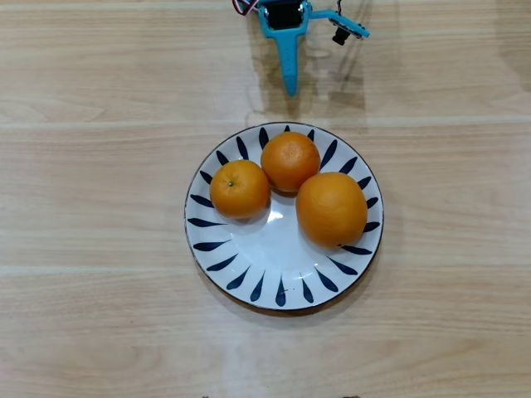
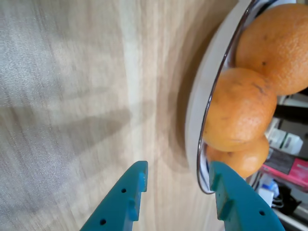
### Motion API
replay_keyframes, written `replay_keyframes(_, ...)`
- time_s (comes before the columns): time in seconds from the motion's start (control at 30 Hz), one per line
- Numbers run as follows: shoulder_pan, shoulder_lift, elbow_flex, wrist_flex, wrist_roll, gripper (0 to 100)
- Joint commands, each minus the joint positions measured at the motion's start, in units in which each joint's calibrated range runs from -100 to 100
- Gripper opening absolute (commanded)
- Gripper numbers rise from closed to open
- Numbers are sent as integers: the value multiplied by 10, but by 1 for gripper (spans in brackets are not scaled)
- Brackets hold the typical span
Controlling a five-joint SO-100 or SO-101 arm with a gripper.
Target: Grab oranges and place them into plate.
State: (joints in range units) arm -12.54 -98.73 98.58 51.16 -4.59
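Overhead view: a round white ceramic plate with dark blue leaf-shaped strokes around its rim is sitting near the centre of a pale wood-grain worktop. Three round, bright orange fruits are lying on it. The largest orange is resting on the right part of the plate. A medium orange is sitting at the upper middle, touching the largest one. A smaller orange with a small green stem dot is lying at the left, touching the medium one. The blue plastic gripper is entering from the top edge, one long finger pointing down toward the plate's upper rim and stopping short of it. From here I cannot tell how far the fingers are standing apart.

Wrist view: two blue plastic fingers are rising from the bottom edge, spread apart with bare worktop showing between them; the gripper is holding nothing. The plate's white rim is curving down the right side, just beside the right-hand finger. All three oranges are stacking along that edge: one at top, one in the middle, one partly hidden below. Blurred clutter is showing at the far right.
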Motion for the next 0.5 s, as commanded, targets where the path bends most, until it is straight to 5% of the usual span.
replay_keyframes(0.0, 0, -7, 3, 3, 9, 15)
replay_keyframes(0.2, -3, -7, 3, 4, 10, 1)
replay_keyframes(0.47, -1, -6, 7, 9, 6, 2)
